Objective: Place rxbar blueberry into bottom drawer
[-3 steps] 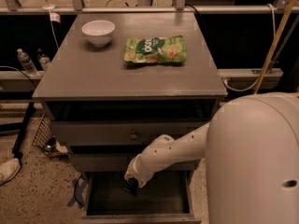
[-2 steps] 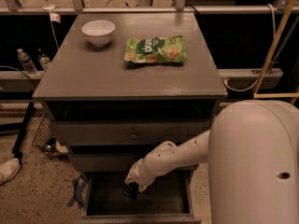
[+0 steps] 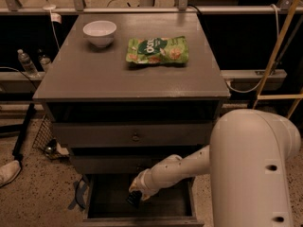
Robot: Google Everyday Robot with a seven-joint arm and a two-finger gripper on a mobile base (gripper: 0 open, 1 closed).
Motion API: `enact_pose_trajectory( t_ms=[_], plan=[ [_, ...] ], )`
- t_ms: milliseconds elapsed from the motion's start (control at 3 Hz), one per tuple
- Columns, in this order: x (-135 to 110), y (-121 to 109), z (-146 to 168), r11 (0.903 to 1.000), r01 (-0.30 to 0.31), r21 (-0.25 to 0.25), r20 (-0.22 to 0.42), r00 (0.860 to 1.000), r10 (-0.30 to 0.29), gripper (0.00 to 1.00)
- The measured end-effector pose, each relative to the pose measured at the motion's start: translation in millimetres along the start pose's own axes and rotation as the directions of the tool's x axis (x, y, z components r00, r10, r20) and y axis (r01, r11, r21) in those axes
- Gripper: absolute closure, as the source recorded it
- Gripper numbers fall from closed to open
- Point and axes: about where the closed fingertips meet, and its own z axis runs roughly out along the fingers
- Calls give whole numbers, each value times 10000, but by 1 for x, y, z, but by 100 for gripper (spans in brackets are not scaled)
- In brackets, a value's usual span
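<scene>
The grey cabinet's bottom drawer (image 3: pixel 93 198) is pulled open and its inside is dark. My white arm reaches down from the right, over the drawer's right side. My gripper (image 3: pixel 134 199) hangs inside the drawer, near its left middle, low over the floor of it. Its tip is dark against the dark drawer. The dark rxbar blueberry is held in the shut gripper; it sticks out below the tip.
On the cabinet top (image 3: pixel 94 79) stand a white bowl (image 3: pixel 99 32) and a green snack bag (image 3: pixel 157 50). The middle drawer (image 3: pixel 94 135) with a round knob (image 3: pixel 136 137) is closed. Water bottles (image 3: pixel 26 63), a wire basket (image 3: pixel 43 135) and a shoe (image 3: pixel 7 172) are at the left.
My gripper has moved down, deeper into the open bottom drawer. The bowl and the green bag have not moved.
</scene>
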Motion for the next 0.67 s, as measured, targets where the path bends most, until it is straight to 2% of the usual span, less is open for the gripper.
enact_pose_trajectory(
  t_ms=[333, 667],
  plan=[
    [15, 19, 21, 9985, -403, 380, -181, 9990, 410, 100],
    [23, 29, 34, 9970, -591, 503, -244, 9979, 604, 100]
  ],
)
